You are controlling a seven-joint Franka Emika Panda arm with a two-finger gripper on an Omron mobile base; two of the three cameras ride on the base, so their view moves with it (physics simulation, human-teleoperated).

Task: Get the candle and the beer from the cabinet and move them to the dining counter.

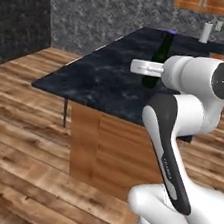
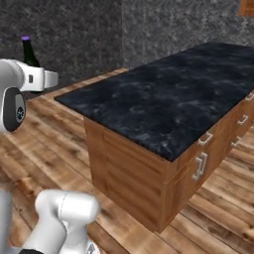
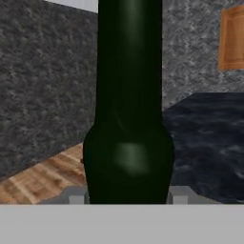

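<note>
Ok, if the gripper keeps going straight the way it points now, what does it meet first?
The beer itself: it stands upright between the gripper's fingers. Beyond the bottle lie the dining counter and the dark stone wall, though how far is unclear.

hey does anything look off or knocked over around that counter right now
Nothing stands out. The beer is upright in the claw, purple cap on, nothing spilled. The dining counter looks undamaged, and the paper-towel roll at its far end stands straight.
</note>
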